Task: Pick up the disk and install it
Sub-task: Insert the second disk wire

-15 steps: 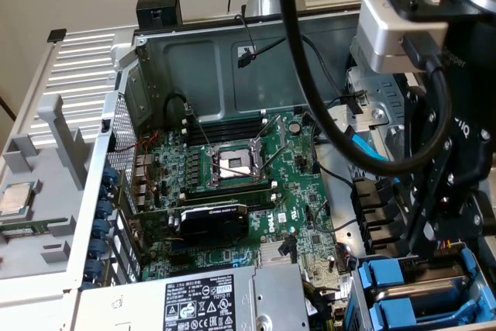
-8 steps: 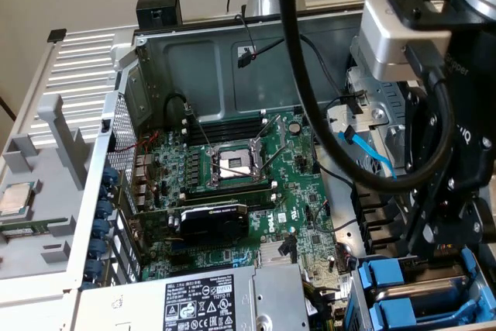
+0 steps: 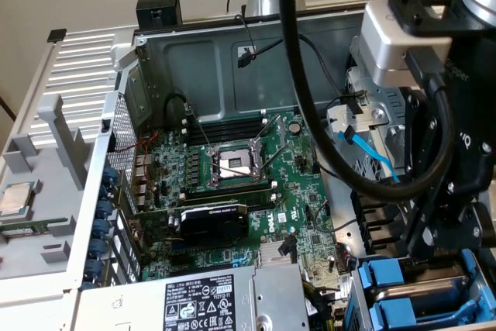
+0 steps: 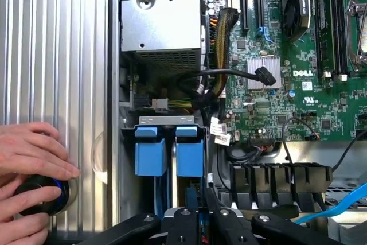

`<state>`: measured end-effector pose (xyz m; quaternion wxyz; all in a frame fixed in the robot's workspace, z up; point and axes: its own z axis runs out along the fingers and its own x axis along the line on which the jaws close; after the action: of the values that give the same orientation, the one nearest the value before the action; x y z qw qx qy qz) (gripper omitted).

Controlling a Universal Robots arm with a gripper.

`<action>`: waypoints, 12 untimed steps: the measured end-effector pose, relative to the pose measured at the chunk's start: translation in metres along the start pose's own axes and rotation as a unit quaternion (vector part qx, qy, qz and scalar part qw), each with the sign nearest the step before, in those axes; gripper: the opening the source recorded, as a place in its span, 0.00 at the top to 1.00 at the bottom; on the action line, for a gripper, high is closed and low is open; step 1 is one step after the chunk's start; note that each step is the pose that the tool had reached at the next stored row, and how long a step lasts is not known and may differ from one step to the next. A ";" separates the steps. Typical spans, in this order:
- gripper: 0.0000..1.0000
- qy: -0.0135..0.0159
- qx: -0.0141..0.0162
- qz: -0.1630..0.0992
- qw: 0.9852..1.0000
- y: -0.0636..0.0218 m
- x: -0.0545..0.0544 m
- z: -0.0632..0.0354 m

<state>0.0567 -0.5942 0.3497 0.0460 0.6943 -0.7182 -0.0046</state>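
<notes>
Item 1, the hand [image 3: 446, 257]: I had it low over the drive bay at the exterior view's lower right, its black linkage dark against the cage. I could not tell whether its fingers stood apart or together, nor whether they clamped anything.

Item 2, the disk [image 4: 189, 153]: I judged it to be one of two blue carriers [image 3: 418, 288] standing side by side in the bay, directly under the hand. Both looked seated between the cage walls, so I reckoned the install was at or near its end; whether the carrier was fully home I could not confirm.

Item 3, surroundings: green motherboard [image 3: 256, 184] with an open processor socket [image 3: 235, 162], a black graphics card [image 3: 215, 218], and the grey power supply [image 4: 160, 24] just beside the bay.

Item 4, obstructions: a thick black cable [image 3: 310, 106] looped across the case towards the wrist, a light blue data cable [image 3: 380, 156] near the cage, and loose black leads [image 4: 229, 76] close to the carriers.

Item 5, a person's hand [image 4: 31, 153] rested on the ribbed side panel [image 4: 57, 55], fingers on a round black knob [image 4: 40, 194].
</notes>
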 end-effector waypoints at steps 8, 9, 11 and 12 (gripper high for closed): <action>0.84 -0.003 0.000 0.001 1.000 -0.0010 0.001 0.0010; 0.84 -0.004 0.000 0.001 1.000 -0.0012 0.001 0.0011; 0.84 -0.004 0.000 0.001 1.000 -0.0012 0.001 0.0013; 0.84 -0.004 0.000 0.001 1.000 -0.0012 0.001 0.0016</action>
<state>0.0577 -0.5954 0.3481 0.0434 0.6936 -0.7190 -0.0075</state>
